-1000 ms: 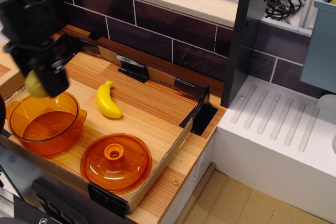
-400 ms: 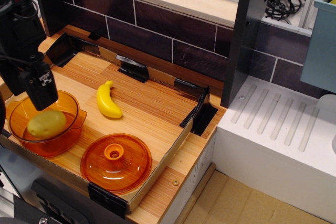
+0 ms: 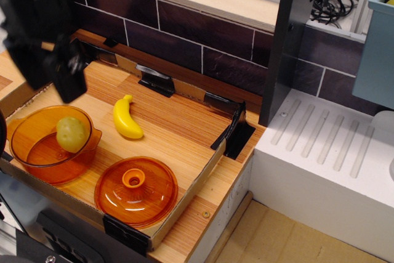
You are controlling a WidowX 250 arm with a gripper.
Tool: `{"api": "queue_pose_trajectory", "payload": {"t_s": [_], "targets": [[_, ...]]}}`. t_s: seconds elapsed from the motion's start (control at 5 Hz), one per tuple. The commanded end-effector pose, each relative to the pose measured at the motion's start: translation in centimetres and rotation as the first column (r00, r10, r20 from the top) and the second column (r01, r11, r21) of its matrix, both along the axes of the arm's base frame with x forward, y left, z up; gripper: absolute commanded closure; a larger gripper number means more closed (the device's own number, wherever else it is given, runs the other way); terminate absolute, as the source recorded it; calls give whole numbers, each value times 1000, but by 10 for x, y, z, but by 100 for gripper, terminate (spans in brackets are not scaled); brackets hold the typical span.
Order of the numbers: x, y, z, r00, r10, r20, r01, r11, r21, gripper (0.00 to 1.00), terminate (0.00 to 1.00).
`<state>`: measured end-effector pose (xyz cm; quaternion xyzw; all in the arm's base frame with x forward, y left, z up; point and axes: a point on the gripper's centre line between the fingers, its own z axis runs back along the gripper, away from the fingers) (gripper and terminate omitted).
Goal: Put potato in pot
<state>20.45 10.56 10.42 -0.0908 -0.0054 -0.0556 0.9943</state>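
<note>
One wooden tray with dark corner brackets serves as the landmark; it sits against a dark tiled wall, with a white ribbed drainboard to its right.

Arm and gripper: a large black mass above the tray's back-left corner, motion-blurred. It hangs above and behind the pot, apart from it. Fingers cannot be separated in the blur, so whether the jaws are spread or closed cannot be told; nothing is visibly held in them. The upper part of the arm is cut off by the top-left frame edge.

Pot: deep, round, transparent orange, at the tray's front-left corner. A small side handle shows on the right rim; the left side stops just short of the frame edge and is in view.

Lid: flat orange disc with a centre knob, lying on the tray's front edge, right of the pot and not touching it.

Banana: bright yellow, curved, mid-tray, just right of the pot's rim.

Potato: pale yellow-green, lumpy, rounded. It lies inside the pot, toward the right wall. Surface dimples too faint to resolve.
</note>
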Motion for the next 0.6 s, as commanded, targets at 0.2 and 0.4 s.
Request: {"api": "queue_pose_trajectory", "payload": {"t_s": [0.2, 0.4], "targets": [[44, -3, 60, 997, 79, 27, -78, 997, -8, 0, 0], [44, -3, 60, 997, 79, 27, -78, 997, -8, 0, 100]]}}
